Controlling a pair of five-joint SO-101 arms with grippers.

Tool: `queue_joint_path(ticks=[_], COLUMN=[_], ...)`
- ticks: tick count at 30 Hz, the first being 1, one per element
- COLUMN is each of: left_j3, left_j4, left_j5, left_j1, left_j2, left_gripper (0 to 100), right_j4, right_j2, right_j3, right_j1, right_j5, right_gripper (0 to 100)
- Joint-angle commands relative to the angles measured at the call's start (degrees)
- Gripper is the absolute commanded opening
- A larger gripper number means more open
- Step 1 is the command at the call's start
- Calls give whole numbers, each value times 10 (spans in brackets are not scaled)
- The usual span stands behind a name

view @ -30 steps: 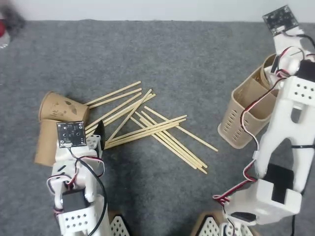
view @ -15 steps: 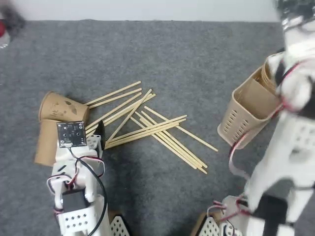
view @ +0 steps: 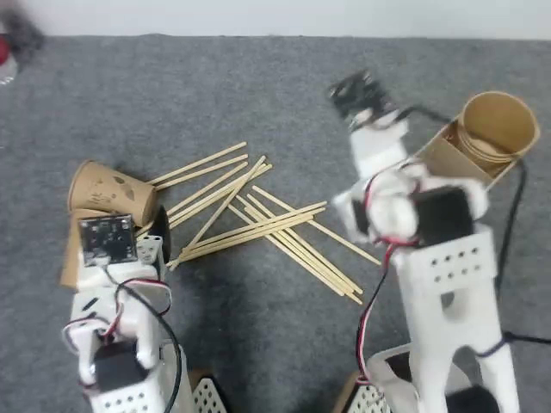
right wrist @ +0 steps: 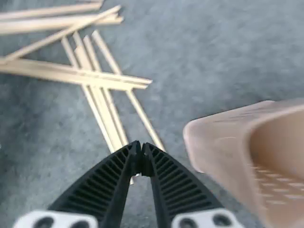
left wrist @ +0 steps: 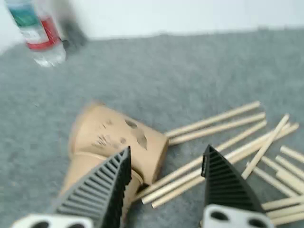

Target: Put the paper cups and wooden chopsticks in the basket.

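The left gripper (left wrist: 167,153) had its jaws spread wide with nothing between them. It hung low over the near-left part of the grey mat (view: 258,86), where the fallen cups met the left ends of the chopsticks (view: 258,219). The right gripper (right wrist: 138,145) had its jaws pressed tight together, and I could see nothing caught in them. It hovered over the mat with its tips above the near-right ends of the sticks, and the basket (right wrist: 237,137) was just to its right.

One paper cup (view: 108,189) lay on its side at the left. A second cup (view: 73,249) lay against its near side, partly tucked under the left arm. From that arm's wrist both showed close ahead of the open fingers, touching each other.

The chopsticks lay loose on the mat in the middle, a crossed scatter fanning from beside the cups toward the near right. None were in the basket that I could see.

The basket stood at the far right, and a stack of nested cups sat in it with their open mouths up. A plastic bottle (left wrist: 35,33) stood at the far left, well apart from everything.
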Motion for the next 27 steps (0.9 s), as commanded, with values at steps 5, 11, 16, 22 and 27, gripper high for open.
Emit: queue_joint_path(ticks=[5, 11, 16, 22, 27], left_j3=[-243, -469, -685, -964, -1126], left_j4=[56, 92, 191, 236, 271], left_j5=[-26, -28, -61, -102, -145], left_j1=[-15, -60, -91, -193, -229], left_j2=[119, 440, 732, 1035, 1252], left_gripper=[239, 239, 239, 236, 236], right_j4=[-236, -416, -473, -551, -554], right_j2=[-178, -260, -273, -273, -273], right_j3=[348, 564, 624, 684, 686], right_j1=[-13, -13, -13, -13, -13], right_j5=[-5, 33, 16, 14, 14], right_gripper=[195, 194, 194, 194, 194])
